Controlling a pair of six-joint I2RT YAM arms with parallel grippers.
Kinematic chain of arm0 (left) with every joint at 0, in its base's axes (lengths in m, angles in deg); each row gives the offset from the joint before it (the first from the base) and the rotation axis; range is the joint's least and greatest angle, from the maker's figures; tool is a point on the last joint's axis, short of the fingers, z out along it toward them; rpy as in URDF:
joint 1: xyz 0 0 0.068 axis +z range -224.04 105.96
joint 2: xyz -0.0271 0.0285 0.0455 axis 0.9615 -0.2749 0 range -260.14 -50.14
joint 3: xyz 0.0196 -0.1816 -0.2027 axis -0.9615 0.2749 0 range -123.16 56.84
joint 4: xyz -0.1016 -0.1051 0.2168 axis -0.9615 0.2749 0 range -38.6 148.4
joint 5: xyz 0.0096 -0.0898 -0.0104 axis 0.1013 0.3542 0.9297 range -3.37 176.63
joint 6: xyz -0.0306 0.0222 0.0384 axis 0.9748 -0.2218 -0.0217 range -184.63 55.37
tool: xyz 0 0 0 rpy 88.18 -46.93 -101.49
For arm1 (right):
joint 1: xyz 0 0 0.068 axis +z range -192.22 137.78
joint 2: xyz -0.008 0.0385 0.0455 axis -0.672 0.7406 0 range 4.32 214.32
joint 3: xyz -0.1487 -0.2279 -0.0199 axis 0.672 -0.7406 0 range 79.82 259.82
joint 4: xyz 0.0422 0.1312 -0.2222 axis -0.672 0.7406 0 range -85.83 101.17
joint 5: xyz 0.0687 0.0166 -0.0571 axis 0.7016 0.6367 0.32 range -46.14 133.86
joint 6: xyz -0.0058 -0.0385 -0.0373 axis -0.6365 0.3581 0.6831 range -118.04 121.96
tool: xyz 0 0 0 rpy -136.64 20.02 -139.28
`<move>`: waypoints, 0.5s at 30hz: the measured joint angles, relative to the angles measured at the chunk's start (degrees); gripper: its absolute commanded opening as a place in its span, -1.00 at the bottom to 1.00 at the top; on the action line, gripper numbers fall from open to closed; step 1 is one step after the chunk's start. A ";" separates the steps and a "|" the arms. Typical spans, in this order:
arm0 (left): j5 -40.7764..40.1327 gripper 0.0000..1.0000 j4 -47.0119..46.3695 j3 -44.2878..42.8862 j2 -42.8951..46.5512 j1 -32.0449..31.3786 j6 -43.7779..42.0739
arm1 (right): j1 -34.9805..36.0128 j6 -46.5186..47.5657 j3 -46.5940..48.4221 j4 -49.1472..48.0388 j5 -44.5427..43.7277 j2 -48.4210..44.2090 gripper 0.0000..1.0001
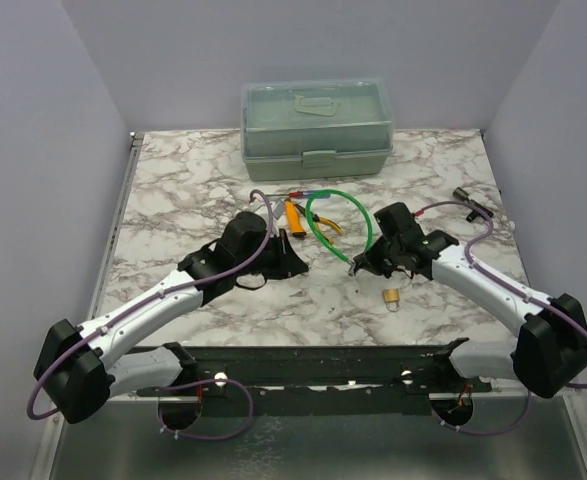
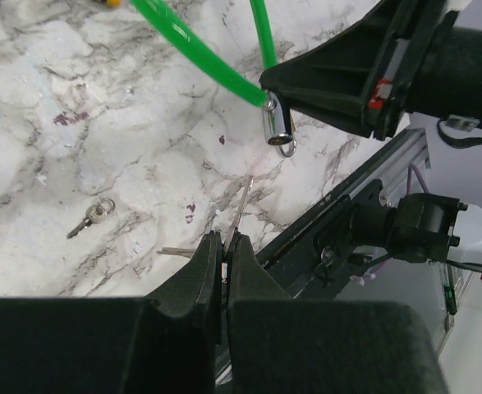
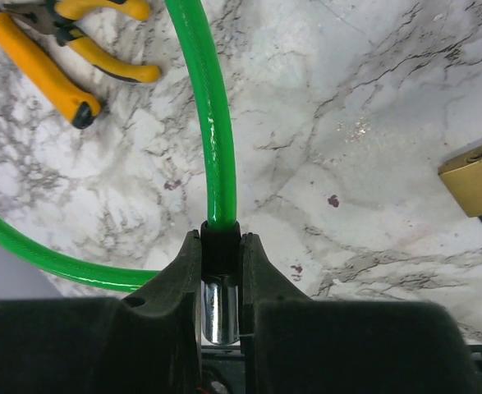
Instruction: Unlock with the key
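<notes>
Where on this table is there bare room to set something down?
Bare marble: back left, between the toolbox and the table edge; front middle, between the left arm and the brass padlock. The centre is crowded: pliers, the green cable held by the right gripper, and the left gripper pinching the key.

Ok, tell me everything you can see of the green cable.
The cable is a glossy green, plastic-coated line, bent in an open loop over the marble table, passing near the yellow-handled pliers. One end carries a black collar and a shiny silver metal end with a small ring hanging from it. The right gripper is shut on that collar and tip, holding it well above the table. The other end is not clear.
</notes>
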 measured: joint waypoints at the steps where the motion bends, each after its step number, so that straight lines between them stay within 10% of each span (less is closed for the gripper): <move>1: -0.13 -1.00 -0.48 0.00 -0.83 -0.63 0.68 | 0.00 -0.68 -0.11 -0.02 0.09 -0.96 -1.00; 15: -4.81 -1.00 -7.96 -4.46 -12.66 -13.66 6.21 | 0.00 -10.60 -2.40 2.05 -1.40 -14.40 -0.99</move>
